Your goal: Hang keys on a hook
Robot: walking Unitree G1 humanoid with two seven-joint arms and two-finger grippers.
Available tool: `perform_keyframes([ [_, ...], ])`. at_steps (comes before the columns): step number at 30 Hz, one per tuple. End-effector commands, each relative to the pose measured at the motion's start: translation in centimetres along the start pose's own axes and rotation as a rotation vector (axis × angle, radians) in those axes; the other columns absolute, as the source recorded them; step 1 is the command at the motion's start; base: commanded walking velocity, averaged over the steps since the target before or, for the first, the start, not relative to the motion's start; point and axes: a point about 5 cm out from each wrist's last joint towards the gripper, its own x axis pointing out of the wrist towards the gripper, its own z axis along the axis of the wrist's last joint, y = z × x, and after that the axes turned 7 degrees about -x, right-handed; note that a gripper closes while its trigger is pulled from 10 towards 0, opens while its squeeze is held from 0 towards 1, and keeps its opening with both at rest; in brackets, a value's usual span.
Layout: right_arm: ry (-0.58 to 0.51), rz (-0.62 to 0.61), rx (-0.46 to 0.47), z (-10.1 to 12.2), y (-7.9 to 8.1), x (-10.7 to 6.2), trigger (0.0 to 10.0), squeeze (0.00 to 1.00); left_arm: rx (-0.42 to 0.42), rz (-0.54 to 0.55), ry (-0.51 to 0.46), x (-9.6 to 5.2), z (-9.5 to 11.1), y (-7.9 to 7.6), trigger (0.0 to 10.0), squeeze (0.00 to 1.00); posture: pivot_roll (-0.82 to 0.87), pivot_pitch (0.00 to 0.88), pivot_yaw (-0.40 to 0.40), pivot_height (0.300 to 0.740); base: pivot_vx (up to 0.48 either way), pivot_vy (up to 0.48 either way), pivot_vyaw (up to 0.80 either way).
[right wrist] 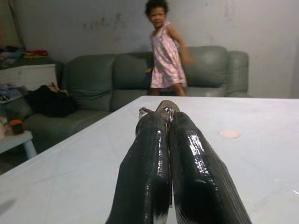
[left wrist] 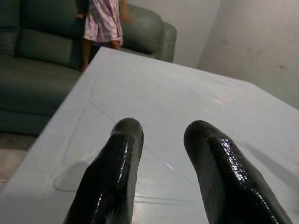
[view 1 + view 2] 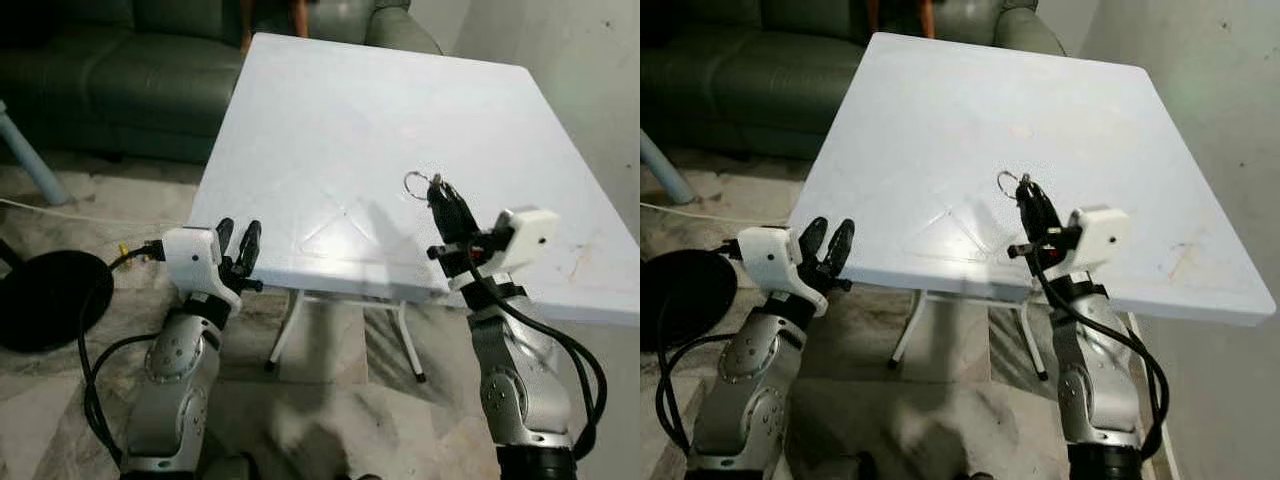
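Note:
A silver key ring (image 3: 417,185) with keys pokes out past the tips of my right gripper (image 3: 441,192), which is shut on it well above the near part of the white table (image 3: 340,110). In the right wrist view the metal keys (image 1: 161,108) show between the two pressed-together black fingers (image 1: 191,163). My left gripper (image 3: 238,240) stands open at the table's near left edge, holding nothing; its two fingers (image 2: 117,172) are apart in the left wrist view. No hook can be made out.
A dark green sofa (image 3: 120,70) stands beyond the table's far side. A person in a pink dress (image 1: 166,58) stands between sofa and table. A black round base (image 3: 45,295) and cables lie on the marble floor at the left. A plain wall (image 3: 590,90) runs along the right.

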Motion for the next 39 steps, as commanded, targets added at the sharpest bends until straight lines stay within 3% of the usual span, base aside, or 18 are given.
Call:
perform_keyframes([
  [1,-0.004,-0.025,-0.022,0.6,-0.4,-0.4,10.0,0.0,0.001,0.009,-0.004,0.1,0.0,0.4,10.0,0.0,0.15,0.067,-0.085,0.736,0.0,0.0,0.0],
  [15,0.13,-0.14,-0.114,-1.4,-2.1,-3.8,10.0,0.0,0.021,0.047,0.018,0.2,-0.8,2.1,10.0,0.0,0.13,0.028,-0.062,0.736,0.0,0.0,0.0],
  [22,0.186,-0.156,-0.177,-2.3,-2.2,-3.9,10.0,0.0,0.019,0.042,0.023,0.2,-1.1,2.4,10.0,0.0,0.12,0.008,-0.051,0.736,0.0,0.0,0.0],
  [39,0.232,-0.157,-0.186,-2.9,-1.8,-3.4,10.0,0.0,0.047,0.059,0.036,1.2,-1.3,3.1,10.0,0.0,0.11,0.0,-0.045,0.736,0.0,0.0,0.0],
])
